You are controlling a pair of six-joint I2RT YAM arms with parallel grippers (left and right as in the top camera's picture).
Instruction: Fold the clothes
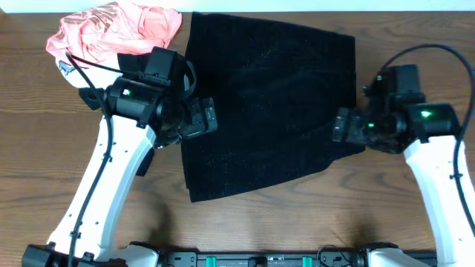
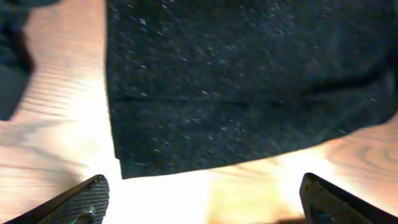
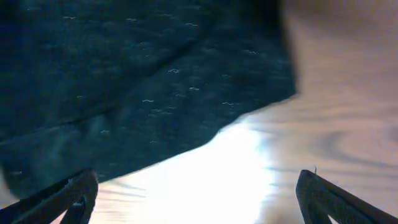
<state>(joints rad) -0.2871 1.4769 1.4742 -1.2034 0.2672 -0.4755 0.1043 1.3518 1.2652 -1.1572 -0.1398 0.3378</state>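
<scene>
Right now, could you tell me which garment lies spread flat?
The large black fuzzy knit garment; the salmon-pink garment is crumpled in a heap.

Wooden table [image 1: 297, 222] filling nearly the whole overhead view, mid-brown, with darker grain streaks running side to side. Along the far edge, a thin pale strip [image 1: 415, 4], possibly floor or wall beyond the tabletop; too narrow to tell. Along the near edge, a dark rail [image 1: 260, 259] with small green marks. Soft, even lighting across the boards from above. Close up in the wrist views, same wood but warmer and orange-toned, grain blurred, with a bright washed-out patch of glare [image 2: 161, 199] under the left camera and another such patch [image 3: 211, 180] under the right.
</scene>
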